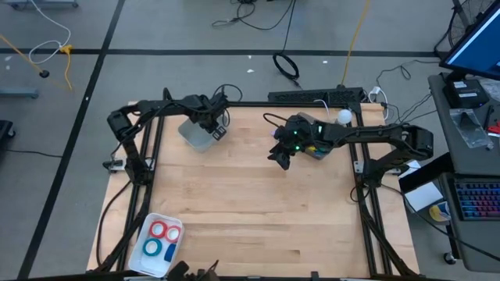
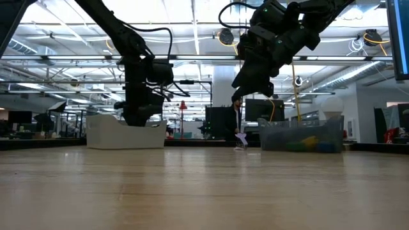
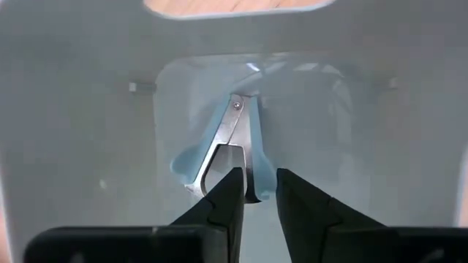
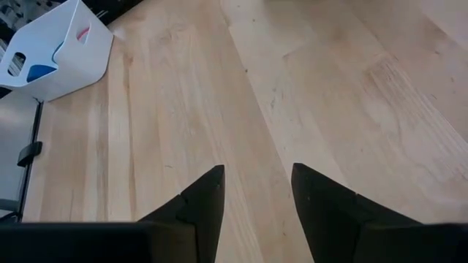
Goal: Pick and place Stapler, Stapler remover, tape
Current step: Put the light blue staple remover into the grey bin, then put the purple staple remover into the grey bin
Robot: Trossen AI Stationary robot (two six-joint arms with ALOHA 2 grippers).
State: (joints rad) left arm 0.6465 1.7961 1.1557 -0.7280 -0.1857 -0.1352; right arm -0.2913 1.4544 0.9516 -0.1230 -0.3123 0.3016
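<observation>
My left gripper point(image 1: 212, 125) reaches down into a white bin point(image 1: 195, 136) at the table's far left. In the bin is a pale-blue staple remover point(image 3: 230, 146) with metal jaws, and the fingers are opening over its near end. My right gripper point(image 1: 281, 154) hangs open and empty above the table's middle point(image 2: 252, 86), beside a clear bin point(image 1: 319, 148). Red tape rolls point(image 1: 166, 230) and blue ones point(image 1: 152, 249) lie in a white tray point(image 1: 148, 268) at the near left corner. No stapler can be made out. My left gripper is releasing the staple remover's near end point(image 3: 257, 186) from between its two fingers point(image 3: 230, 197), coming from above into the bin. The fingers lie along the remover's length. Its far, hinged end point(image 3: 235, 106) points away over the bin floor.
The clear bin point(image 2: 300, 137) at the far right holds yellow and blue items. The white bin's walls point(image 3: 80, 131) closely surround the left gripper. The white tray point(image 4: 51, 51) shows far off in the right wrist view. Bare wood point(image 1: 258, 211) fills the table's middle and near right.
</observation>
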